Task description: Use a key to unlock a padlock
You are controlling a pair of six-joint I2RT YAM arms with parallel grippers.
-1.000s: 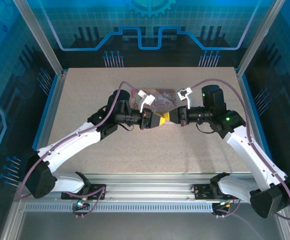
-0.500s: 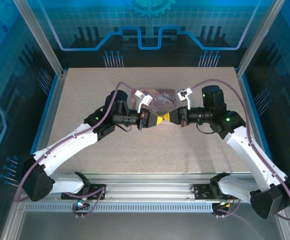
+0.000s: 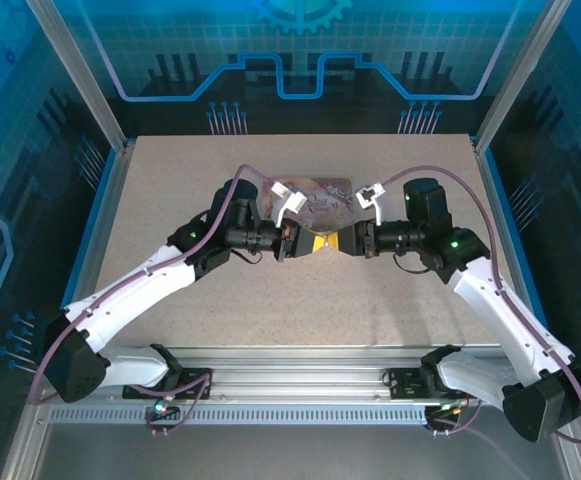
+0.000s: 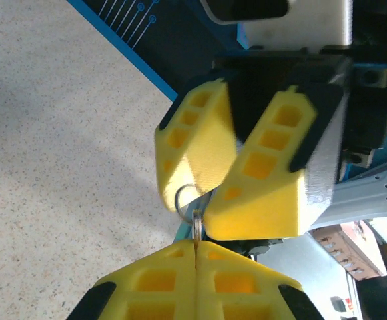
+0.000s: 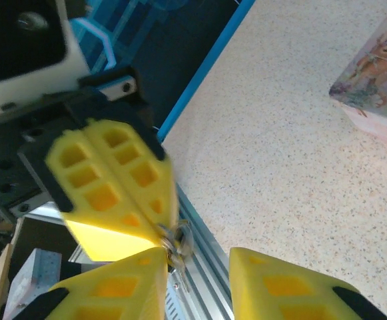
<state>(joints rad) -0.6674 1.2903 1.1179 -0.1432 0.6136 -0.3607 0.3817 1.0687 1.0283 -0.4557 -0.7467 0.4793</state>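
1. Above the speckled table (image 5: 280,133), near the pink picture-printed box (image 5: 380,87), the two grippers meet tip to tip.
2. The left gripper (image 4: 196,253) has its yellow fingers pressed together on the key (image 4: 196,230), a thin metal blade caught in the seam between them. A small wire ring (image 4: 185,197) stands out past the tips.
3. The right gripper (image 5: 196,267) has its fingers apart and holds nothing. The ring sits at the mouth of that gap, close against one finger; whether they touch I cannot tell.
4. The step in hand looks like passing the key over to the left side.
5. To do it well, the right gripper should back straight out along its own axis, so that neither finger hooks the ring and twists the blade.
6. The left grip is shallow and on a thin edge, so it should stay firm and level before any move toward the padlock.
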